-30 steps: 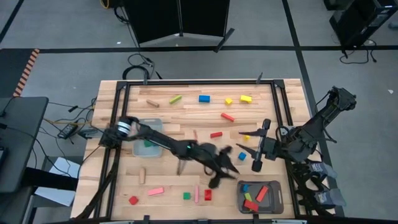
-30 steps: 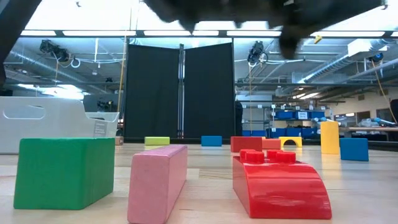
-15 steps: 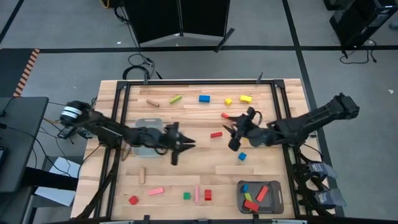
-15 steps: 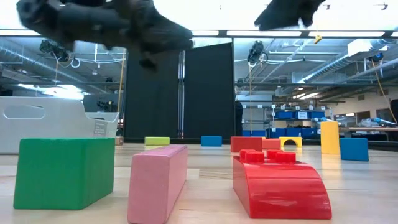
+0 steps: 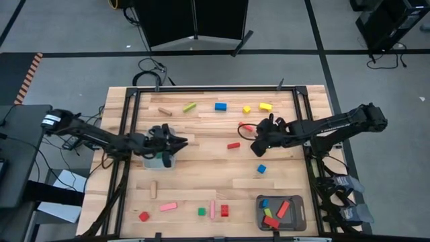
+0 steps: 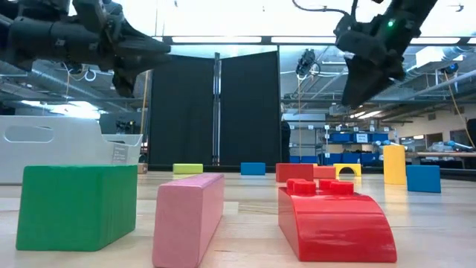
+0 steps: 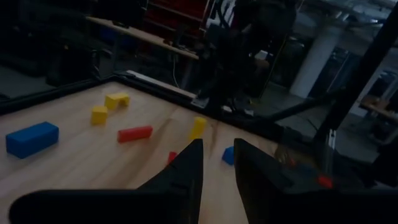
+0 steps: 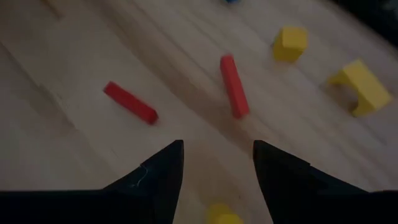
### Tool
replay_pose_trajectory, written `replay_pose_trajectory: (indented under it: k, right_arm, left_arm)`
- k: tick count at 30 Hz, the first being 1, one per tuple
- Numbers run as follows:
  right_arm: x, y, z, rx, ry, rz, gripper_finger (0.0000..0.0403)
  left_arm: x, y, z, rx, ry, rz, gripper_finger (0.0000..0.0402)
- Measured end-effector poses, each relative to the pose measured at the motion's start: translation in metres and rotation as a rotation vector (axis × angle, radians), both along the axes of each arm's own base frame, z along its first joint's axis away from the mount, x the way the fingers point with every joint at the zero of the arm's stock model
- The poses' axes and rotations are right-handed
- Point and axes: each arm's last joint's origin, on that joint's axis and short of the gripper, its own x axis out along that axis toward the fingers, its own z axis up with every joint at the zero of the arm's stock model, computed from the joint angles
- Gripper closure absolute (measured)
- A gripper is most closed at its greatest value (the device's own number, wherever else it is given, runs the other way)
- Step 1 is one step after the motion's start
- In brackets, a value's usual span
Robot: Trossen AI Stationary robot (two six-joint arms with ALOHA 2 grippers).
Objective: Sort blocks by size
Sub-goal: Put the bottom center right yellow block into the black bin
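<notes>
A: Where do the blocks lie?

B: They are spread over the wooden bench [image 5: 201, 181]. Along the far edge lie a plain wood bar [image 5: 165, 111], a green bar [image 5: 189, 107] with its long axis slanted, a blue block [image 5: 220, 106], a yellow cube [image 5: 246, 109] and a yellow arch block [image 5: 265, 106]. In the middle, a red bar [image 5: 233, 145] lies nearly across the bench and a blue cube [image 5: 261, 169] lies alone. At the near edge, a pink bar [image 5: 168, 207] is slanted and another pink bar [image 5: 212, 209] points from near to far.

A: And the trays?

B: The grey tray [image 5: 297, 214] at the near right holds red, blue and green pieces. The other tray [image 5: 149, 161] lies on the left, mostly under the left arm.

A: How are the fingers?

B: The left gripper [image 5: 180, 142] hangs above the left tray, its fingers [image 7: 186, 171] only slightly apart with nothing between them. The right gripper [image 5: 259, 139] hovers over the middle, close to another red bar [image 8: 234, 85]; its fingers [image 8: 163, 168] are clearly apart and empty.

A: Any writing to read?

B: I cannot read any.
</notes>
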Motion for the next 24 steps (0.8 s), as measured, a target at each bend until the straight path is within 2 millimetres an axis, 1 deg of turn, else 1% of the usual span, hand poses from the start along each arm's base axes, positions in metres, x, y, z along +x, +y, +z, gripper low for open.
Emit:
replay_pose_trajectory:
  k: [6,10,14,17,24]
  right_arm:
    - [-0.005,-0.002,-0.004,0.122,0.068,-0.013,0.0198]
    - [-0.007,-0.001,-0.008,0.176,0.121,-0.018,0.0188]
    - [-0.009,0.000,-0.015,0.216,0.206,-0.024,0.0168]
    - [-0.006,0.001,-0.021,0.241,0.245,-0.022,0.0146]
    - [0.003,-0.001,-0.039,0.226,0.337,-0.035,0.0105]
  left_arm:
    - [-0.004,0.001,-0.001,0.000,0.002,0.001,0.0304]
    - [-0.004,0.001,-0.001,0.002,0.011,0.001,0.0304]
    - [-0.004,0.001,-0.002,0.003,0.013,0.001,0.0305]
    - [-0.004,0.001,-0.002,0.003,0.016,0.001,0.0305]
    - [-0.004,0.001,-0.002,0.003,0.016,0.000,0.0305]
